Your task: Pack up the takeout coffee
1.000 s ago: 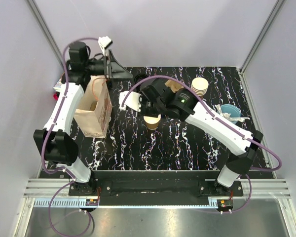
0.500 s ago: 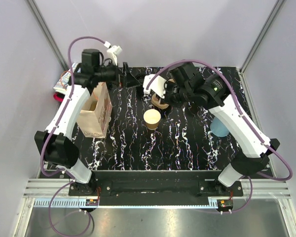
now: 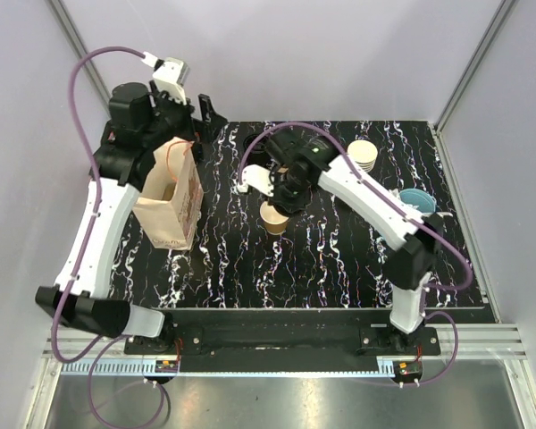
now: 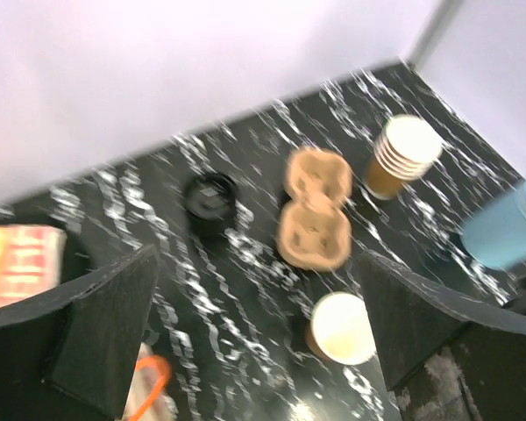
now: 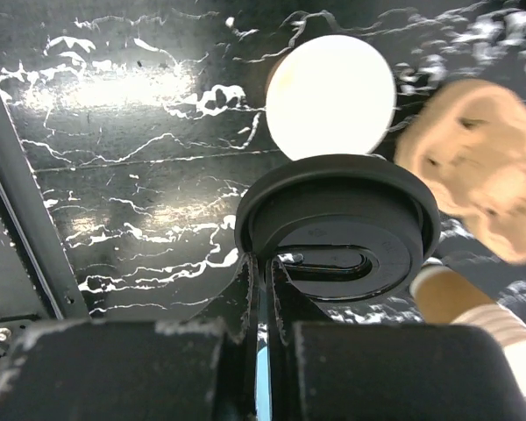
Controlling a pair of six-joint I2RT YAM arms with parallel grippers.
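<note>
A small brown kraft cup [image 3: 273, 218] stands open-topped mid-table, its pale inside showing. It also shows in the right wrist view [image 5: 330, 96] and the left wrist view [image 4: 342, 328]. My right gripper [image 3: 284, 190] is shut on the rim of a round black lid [image 5: 337, 228] and holds it just above and beside the cup. In the right wrist view the gripper [image 5: 270, 263] pinches the lid's near edge. My left gripper [image 3: 201, 116] is open and empty, raised high at the back left beside a brown paper bag [image 3: 171, 192]. Its fingers [image 4: 105, 333] stand wide apart.
A stack of lidless paper cups [image 3: 362, 156] stands at the back right, a light blue cup [image 3: 417, 201] right of it. A brown pulp cup carrier [image 4: 314, 209] and a stack of black lids [image 4: 209, 197] lie at the back. White walls enclose the table.
My right gripper has come from the back of the table to the open cup, carrying the black lid. My left arm has risen and pulled back toward the far left corner.
</note>
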